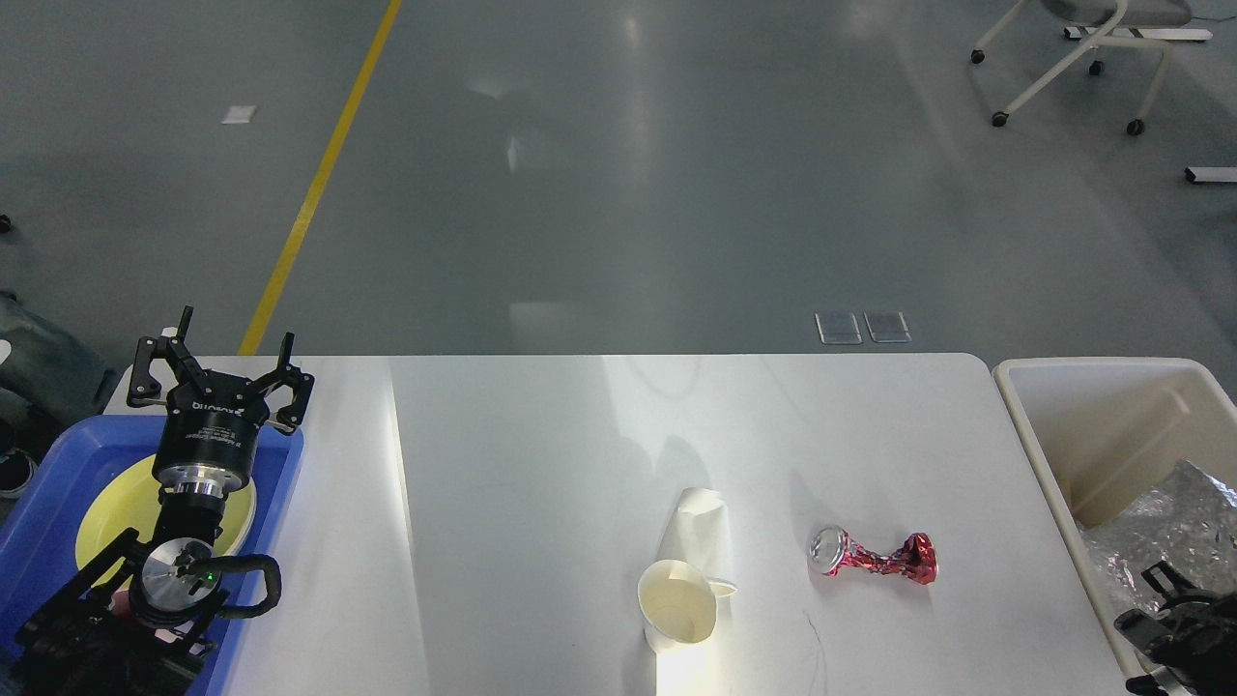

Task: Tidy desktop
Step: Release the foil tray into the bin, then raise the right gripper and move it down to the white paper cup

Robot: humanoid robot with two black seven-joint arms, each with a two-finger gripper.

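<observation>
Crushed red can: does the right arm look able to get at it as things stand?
Probably yes. The can lies alone on the desktop, with bare surface toward the bin, where the right gripper sits low; only the bin's wall stands between.

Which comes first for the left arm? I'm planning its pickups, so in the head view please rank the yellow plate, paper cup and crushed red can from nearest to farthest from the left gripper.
1. Yellow plate: in the blue tray, just below the left gripper.
2. Paper cup: lying mid-desktop, toward the right.
3. Crushed red can: farther right, near the bin side.
</observation>
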